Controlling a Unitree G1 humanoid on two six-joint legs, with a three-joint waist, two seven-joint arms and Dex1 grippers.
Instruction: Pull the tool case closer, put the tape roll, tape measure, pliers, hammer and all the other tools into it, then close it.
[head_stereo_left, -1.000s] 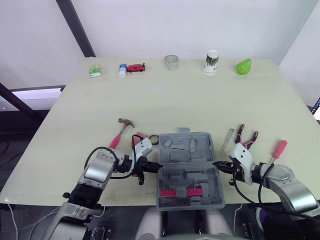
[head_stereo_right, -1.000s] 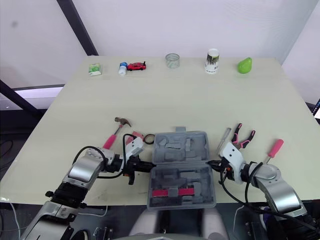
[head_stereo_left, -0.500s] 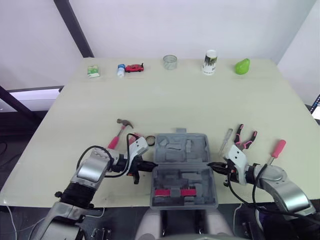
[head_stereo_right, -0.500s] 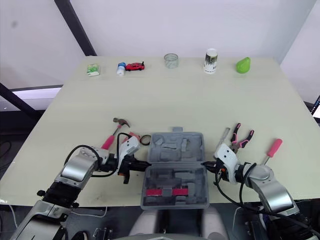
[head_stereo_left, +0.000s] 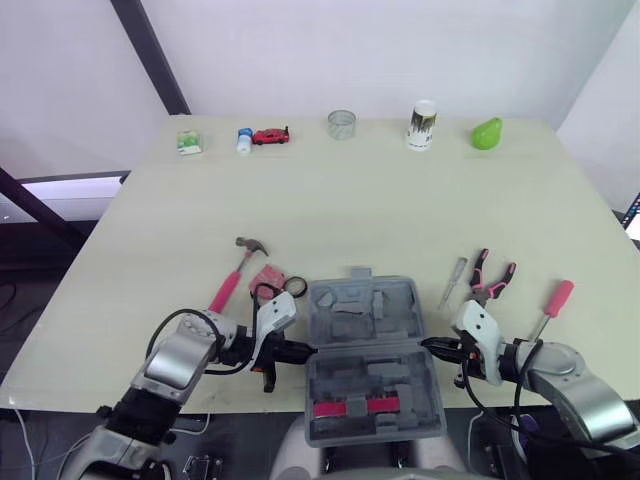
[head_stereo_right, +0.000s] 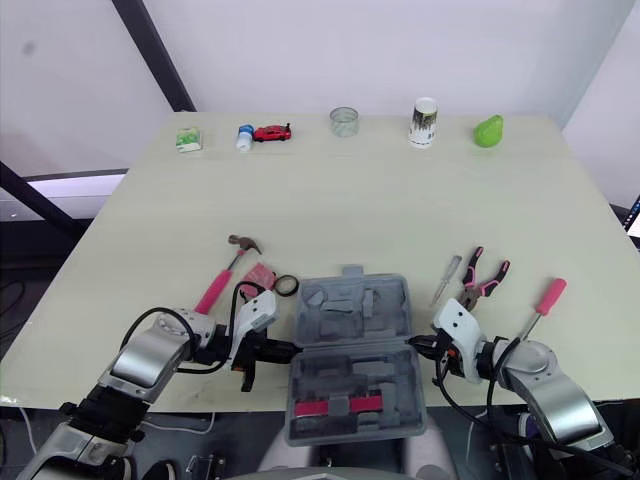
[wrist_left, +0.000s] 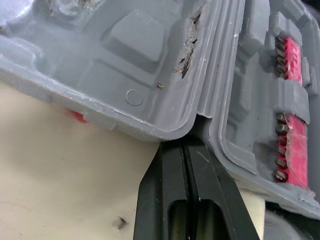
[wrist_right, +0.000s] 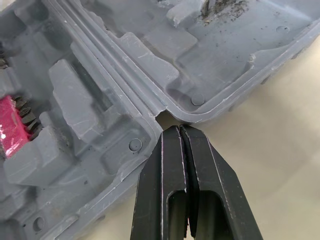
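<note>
Right now the tool case (head_stereo_left: 368, 352) lies open and flat at the near edge of the table (head_stereo_left: 350, 200). Its lid half is farther from the robot and its tray half nearer, and the tray half reaches out past the table's edge. A pink strip of bits (head_stereo_left: 355, 406) sits in the tray half.

The left gripper (head_stereo_left: 303, 351) is at the case's left side, on the hinge line. The left wrist view shows its jaws together, the fingers (wrist_left: 172, 172) pressed flat against each other with their tips tucked into the notch where the two halves meet. The right gripper (head_stereo_left: 431, 345) stands the same way at the case's right side: jaws together, fingers (wrist_right: 172, 160) tipped against the hinge notch.

Left of the case, apart from it, lies the hammer (head_stereo_left: 236, 272), pink handle toward the robot and head away. Between hammer and case is the pink tape measure (head_stereo_left: 266, 278), and just beside the lid's far left corner is the black tape roll (head_stereo_left: 295, 287).

Right of the case lie a small clear screwdriver (head_stereo_left: 452, 283), then the pliers (head_stereo_left: 491, 277), and farther right a pink-handled screwdriver (head_stereo_left: 552, 305). All of these are outside the case.

Well beyond the case, along the table's far edge, stand a green box (head_stereo_left: 189, 143), a small bottle (head_stereo_left: 245, 140), a red toy car (head_stereo_left: 271, 135), a clear cup (head_stereo_left: 342, 124), a paper cup (head_stereo_left: 423, 124) and a green pear (head_stereo_left: 487, 133).
</note>
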